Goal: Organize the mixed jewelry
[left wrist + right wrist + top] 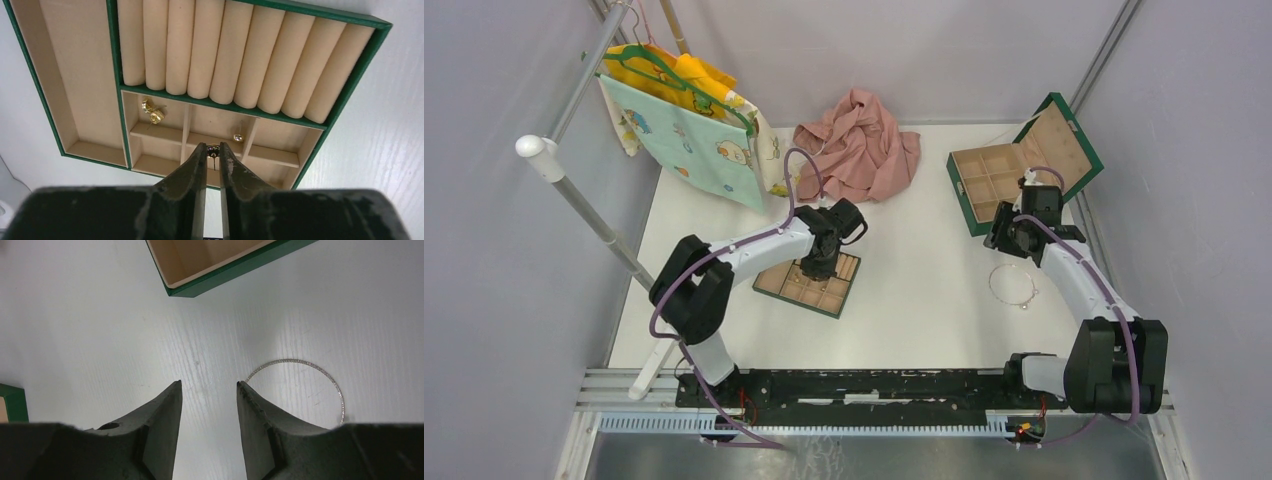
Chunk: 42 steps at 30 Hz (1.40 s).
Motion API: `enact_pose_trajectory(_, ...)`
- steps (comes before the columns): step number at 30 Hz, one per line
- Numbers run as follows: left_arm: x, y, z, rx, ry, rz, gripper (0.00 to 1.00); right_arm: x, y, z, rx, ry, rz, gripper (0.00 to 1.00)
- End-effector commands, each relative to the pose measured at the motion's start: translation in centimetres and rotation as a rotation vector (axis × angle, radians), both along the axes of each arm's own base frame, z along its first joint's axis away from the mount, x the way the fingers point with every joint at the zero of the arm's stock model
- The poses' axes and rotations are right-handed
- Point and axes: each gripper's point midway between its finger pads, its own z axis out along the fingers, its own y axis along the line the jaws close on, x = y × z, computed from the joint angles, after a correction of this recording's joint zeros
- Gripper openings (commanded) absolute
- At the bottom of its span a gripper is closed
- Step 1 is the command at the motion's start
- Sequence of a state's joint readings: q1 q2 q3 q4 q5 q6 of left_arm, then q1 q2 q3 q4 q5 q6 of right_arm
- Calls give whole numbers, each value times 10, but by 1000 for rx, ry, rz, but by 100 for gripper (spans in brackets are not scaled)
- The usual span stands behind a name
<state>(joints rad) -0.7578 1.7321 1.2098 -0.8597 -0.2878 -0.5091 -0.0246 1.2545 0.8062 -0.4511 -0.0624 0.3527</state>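
Observation:
My left gripper (213, 146) hangs over the tan compartmented tray (380, 31) and is shut on a tiny round stud (213, 150) held above a small middle cell. Two pale-gold pieces (152, 112) lie in the cell to the left, and one small stud (238, 137) lies in the upper middle cell. In the top view this gripper (816, 268) is over the tray (829, 298). My right gripper (209, 384) is open and empty above the bare table. The thin silvery wire loop (290, 360) lies just right of its right fingertip; it also shows in the top view (1023, 306).
The open green box (984, 175) stands at the back right, its corner (235, 270) ahead of my right gripper (1002, 240). A pink cloth (856, 145) lies at the back centre. Clothes on a hanger (689, 120) hang from a rack pole (574, 190) at the left.

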Motion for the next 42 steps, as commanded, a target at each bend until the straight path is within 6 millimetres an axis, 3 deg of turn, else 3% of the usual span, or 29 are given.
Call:
enact_pose_trajectory(1,15,-6,3,-58,-75,69,24,21,5,21,11,-80,9,50)
enact_pose_trajectory(5,18,-5,0,-43,-81,81,41,20,5,21,10,-84,2,50)
enact_pose_trajectory(8,19,-10,6,-66,-83,66,46,21,4,24,-2,-86,5,53)
enact_pose_trajectory(10,23,-14,18,-81,-104,49,46,22,0,28,-35,-90,16,54)
enact_pose_trajectory(13,36,-22,50,-121,-166,15,45,30,-23,48,-171,-109,-3,54)
enact_pose_trajectory(16,47,-55,83,-250,-189,-86,45,45,-32,89,-230,-162,-7,55)
enact_pose_trajectory(19,59,-96,107,-369,-186,-145,45,65,-11,122,-128,-265,45,57)
enact_pose_trajectory(21,64,-115,117,-416,-196,-161,45,74,14,127,-97,-290,107,57)
enact_pose_trajectory(24,68,-128,117,-439,-197,-170,47,83,32,111,-163,-243,174,59)
enact_pose_trajectory(28,61,-142,112,-459,-124,-261,50,108,85,115,-134,-212,391,61)
enact_pose_trajectory(29,61,-140,111,-451,-120,-258,51,116,85,108,-153,-200,395,61)
enact_pose_trajectory(33,62,-134,116,-443,-143,-250,57,151,57,88,-279,-138,305,62)
enact_pose_trajectory(42,55,-123,96,-392,-102,-221,59,194,49,26,-301,-41,328,65)
